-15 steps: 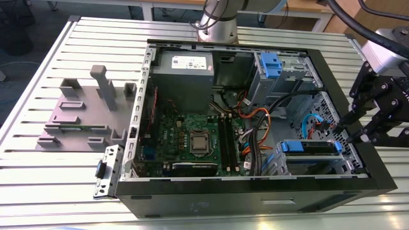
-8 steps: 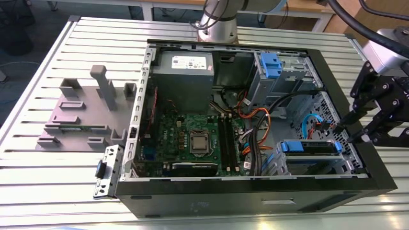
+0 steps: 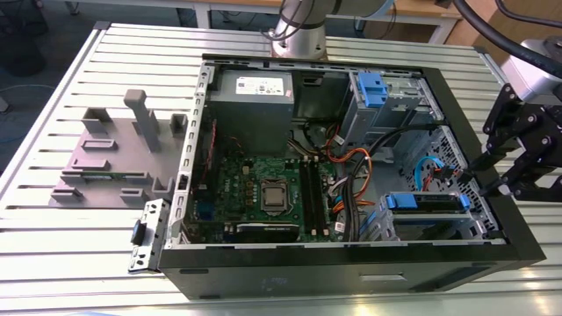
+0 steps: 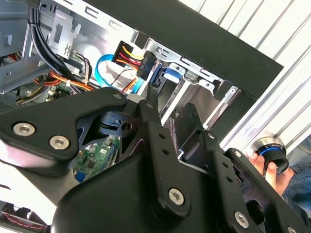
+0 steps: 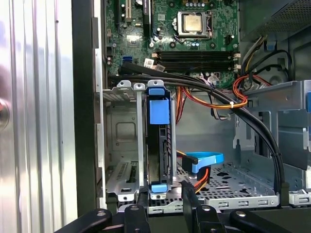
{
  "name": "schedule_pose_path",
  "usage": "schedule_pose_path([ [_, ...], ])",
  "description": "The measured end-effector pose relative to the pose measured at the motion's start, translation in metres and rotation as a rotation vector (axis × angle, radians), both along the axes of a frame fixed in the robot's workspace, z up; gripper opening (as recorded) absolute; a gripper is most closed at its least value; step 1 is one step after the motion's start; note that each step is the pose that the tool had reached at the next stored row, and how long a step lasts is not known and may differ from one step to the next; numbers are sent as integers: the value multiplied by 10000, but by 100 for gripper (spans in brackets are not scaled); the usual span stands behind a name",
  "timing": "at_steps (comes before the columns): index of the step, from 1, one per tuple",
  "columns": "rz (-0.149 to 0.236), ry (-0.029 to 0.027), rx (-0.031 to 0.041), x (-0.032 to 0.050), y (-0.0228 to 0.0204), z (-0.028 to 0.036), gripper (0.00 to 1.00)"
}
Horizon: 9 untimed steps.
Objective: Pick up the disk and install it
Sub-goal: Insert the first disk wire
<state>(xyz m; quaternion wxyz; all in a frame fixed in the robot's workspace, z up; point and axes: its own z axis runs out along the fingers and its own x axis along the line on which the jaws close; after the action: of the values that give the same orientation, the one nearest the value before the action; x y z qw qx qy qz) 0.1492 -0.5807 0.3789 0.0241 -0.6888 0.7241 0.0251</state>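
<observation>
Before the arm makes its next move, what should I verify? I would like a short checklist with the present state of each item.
1. Disk stands in the drive cage: ok.
2. Hand open, holding nothing: ok.
3. Hand apart from the disk, at the case edge: ok.
4. Disk fully latched: cannot tell.
5. Orange cables off the disk: ok.
6. Person's fingers near the arm: not ok.
</observation>
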Motion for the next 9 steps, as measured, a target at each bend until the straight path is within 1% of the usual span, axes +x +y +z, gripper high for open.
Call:
schedule_pose_path([
  [4, -2, 0, 3, 5, 3, -3, 42],
  [9, -1, 0, 1, 16, 19, -7, 42],
])
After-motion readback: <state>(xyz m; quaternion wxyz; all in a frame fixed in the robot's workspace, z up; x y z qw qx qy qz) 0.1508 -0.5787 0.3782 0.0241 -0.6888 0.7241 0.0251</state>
